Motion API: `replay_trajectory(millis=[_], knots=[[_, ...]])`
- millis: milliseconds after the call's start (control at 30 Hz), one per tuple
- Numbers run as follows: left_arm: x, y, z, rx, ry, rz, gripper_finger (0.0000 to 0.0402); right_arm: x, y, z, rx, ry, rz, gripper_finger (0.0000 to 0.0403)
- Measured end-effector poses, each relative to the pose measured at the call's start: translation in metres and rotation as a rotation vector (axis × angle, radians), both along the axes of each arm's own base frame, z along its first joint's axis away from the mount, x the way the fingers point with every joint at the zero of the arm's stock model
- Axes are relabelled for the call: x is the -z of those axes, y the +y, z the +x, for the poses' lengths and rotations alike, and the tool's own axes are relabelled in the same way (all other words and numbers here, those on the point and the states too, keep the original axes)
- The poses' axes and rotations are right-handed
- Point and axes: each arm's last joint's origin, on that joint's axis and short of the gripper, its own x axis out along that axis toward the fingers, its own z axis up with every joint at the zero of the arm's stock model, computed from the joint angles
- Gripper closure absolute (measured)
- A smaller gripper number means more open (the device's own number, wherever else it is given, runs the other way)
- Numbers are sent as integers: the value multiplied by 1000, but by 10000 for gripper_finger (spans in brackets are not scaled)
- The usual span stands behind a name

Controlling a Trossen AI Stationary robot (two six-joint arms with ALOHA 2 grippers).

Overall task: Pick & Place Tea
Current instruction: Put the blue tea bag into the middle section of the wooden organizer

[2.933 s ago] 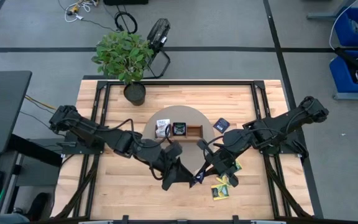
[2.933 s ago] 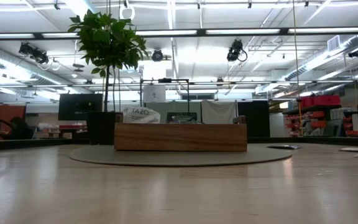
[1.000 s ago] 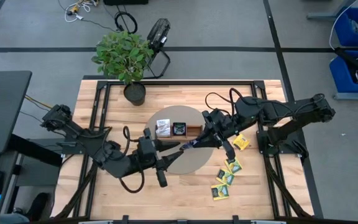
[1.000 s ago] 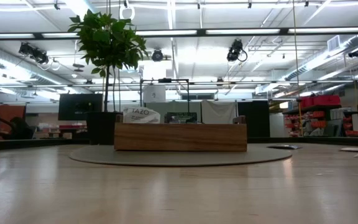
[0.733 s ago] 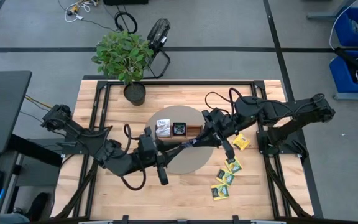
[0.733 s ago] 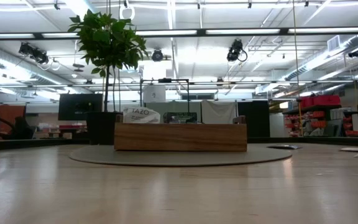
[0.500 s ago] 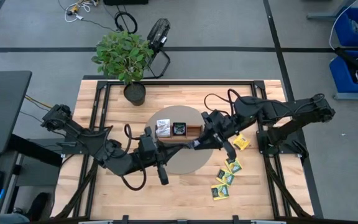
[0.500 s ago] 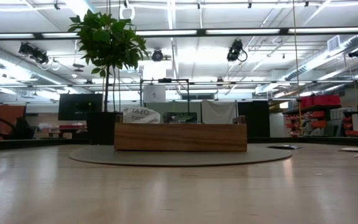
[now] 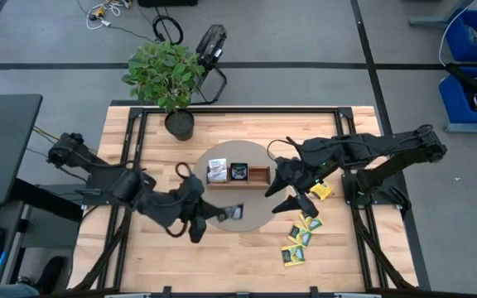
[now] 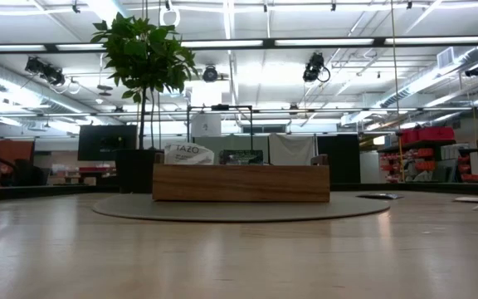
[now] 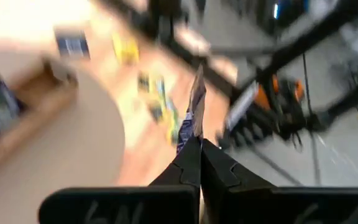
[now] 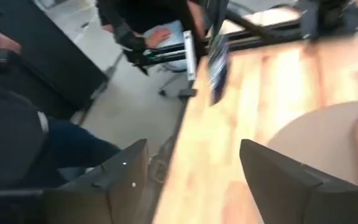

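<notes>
While the left gripper [image 9: 224, 213] pinches a dark blue tea packet [image 9: 235, 212] by one edge, w/ jaws fully closed on it, the main risk is slip. The hold looks thin in the left wrist view: the packet [image 11: 196, 106] stands up from the fingertips [image 11: 191, 163], only its lower edge caught. A fast swing or twist could prob. flip it out over the bare table [image 9: 139, 257], short of the tray [image 9: 238, 174].

Right gripper [image 9: 291, 197] is spread wide, holding nothing, just beside the tray's right end & above the round mat [image 9: 251, 217]. It sits close to the path the left arm likely needs toward the tray, so a clash is possible if both move in at once.

The tray's right compartment looks free; the other two already hold packets, one white-faced [image 9: 216, 170], one dark [image 9: 238, 171]. Dropping from too high could land the packet on the tray's wall, since the slots are narrow.

Other tea: a yellow-green cluster [image 9: 299, 240] near the table's front right, one yellow packet [image 9: 321, 189] near the right gripper.

Room: open wood on the left & front of the table. Potted plant [image 9: 168, 79] at the far edge is well clear. Low view shows the tray [image 10: 241, 183] w/ no arm in view.
</notes>
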Motion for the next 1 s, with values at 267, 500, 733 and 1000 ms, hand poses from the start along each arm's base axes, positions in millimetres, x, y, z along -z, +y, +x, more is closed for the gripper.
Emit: replay_trajectory(millis=[267,500,733,1000], knots=[[22,30,10,60,311,-271,400,-6,-5,5,61,-87,-22,133],[25,53,24,132,332,-272,400,10,-7,25,60,-8,32,139],[22,64,33,205,261,-204,401,30,-7,54,11,26,92,158],[20,66,35,220,227,-177,401,40,-4,77,17,-23,143,163]])
